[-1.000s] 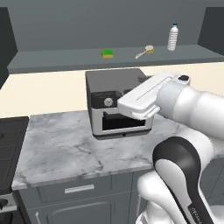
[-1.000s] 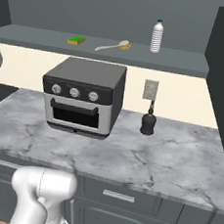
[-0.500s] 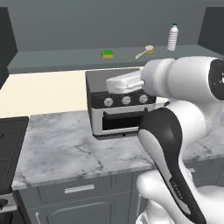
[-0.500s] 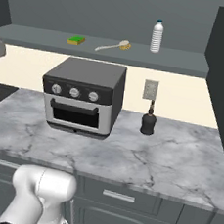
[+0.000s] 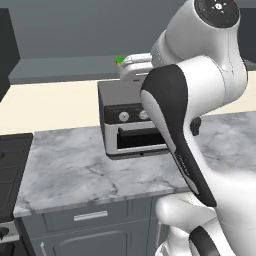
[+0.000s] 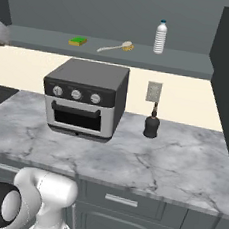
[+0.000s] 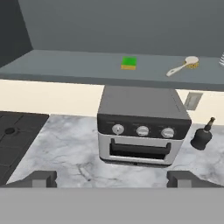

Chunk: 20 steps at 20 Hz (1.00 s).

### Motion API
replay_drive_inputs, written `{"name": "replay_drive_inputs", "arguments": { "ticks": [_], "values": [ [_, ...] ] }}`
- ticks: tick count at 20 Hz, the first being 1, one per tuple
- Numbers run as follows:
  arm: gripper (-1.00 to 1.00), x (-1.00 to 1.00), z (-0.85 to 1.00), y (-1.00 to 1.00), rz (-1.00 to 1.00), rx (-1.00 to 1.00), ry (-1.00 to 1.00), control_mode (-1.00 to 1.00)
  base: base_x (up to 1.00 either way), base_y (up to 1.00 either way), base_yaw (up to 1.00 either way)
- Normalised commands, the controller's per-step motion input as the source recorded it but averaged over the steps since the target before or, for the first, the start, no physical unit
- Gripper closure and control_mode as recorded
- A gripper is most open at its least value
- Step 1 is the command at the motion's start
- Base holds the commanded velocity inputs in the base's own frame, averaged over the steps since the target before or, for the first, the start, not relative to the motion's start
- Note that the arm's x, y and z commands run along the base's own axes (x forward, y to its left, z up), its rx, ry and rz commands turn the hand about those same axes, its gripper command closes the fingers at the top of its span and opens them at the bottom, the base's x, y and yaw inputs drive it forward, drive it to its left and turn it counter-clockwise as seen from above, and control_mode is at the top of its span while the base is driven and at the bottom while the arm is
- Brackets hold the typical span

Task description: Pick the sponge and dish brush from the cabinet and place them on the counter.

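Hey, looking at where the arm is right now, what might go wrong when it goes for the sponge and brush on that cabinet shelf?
1. The sponge and dish brush lie on the cabinet shelf directly above the toaster oven; a low approach might clip the oven's top.
2. The clear bottle stands upright just past the brush head; a wide sweep there may topple it.
3. The open gripper is far back from the shelf, and the thin brush handle may slip when pinched.
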Motion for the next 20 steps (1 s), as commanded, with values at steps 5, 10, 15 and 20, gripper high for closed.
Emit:
{"name": "replay_drive_inputs", "arguments": {
  "ticks": [5, 10, 15, 20],
  "values": [
    [-1.00, 0.31, -0.02, -0.19, -0.02, -0.01, 0.00, -1.00, 0.00, 0.00, 0.00],
    [-1.00, 0.24, -0.07, -0.33, 0.00, 0.00, 0.00, -1.00, 0.00, 0.00, 0.00],
    [-1.00, 0.20, -0.11, -0.38, 0.00, 0.00, -0.04, -1.00, 0.00, 0.00, 0.00],
    [-1.00, 0.08, -0.25, -0.32, 0.05, -0.03, -0.06, -1.00, 0.00, 0.00, 0.00]
  ]
}}
